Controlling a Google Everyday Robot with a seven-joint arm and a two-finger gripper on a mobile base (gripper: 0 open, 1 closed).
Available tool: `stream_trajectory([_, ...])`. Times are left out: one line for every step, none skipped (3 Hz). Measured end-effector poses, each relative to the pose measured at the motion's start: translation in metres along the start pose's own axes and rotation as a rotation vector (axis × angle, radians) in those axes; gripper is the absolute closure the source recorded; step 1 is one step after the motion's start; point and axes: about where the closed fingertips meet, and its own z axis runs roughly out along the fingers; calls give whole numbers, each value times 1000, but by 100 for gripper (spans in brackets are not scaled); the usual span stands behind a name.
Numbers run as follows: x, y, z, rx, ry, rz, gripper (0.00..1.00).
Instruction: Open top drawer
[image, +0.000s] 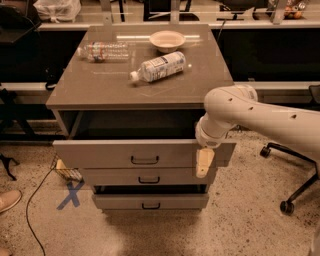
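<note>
- Your gripper (205, 163) hangs over the right end of the top drawer (110, 153) front, overlapping its face. You can't tell from this view whether it's open or clamped.
- The top drawer is pulled out of the cabinet (100, 90), with a dark gap above its front.
- Its black handle (145, 160) sits at centre, well left of the gripper.
- The middle drawer (115, 177) and bottom drawer (120, 201) sit below it.
- On the cabinet top, a clear bottle (105, 51) and a labelled bottle (159, 66) lie on their sides, with a bowl (167, 40) behind them.
</note>
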Motion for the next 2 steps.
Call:
stream_trajectory([13,18,-3,-45,34,37,19])
stream_trajectory([31,58,-24,-37,47,119,50])
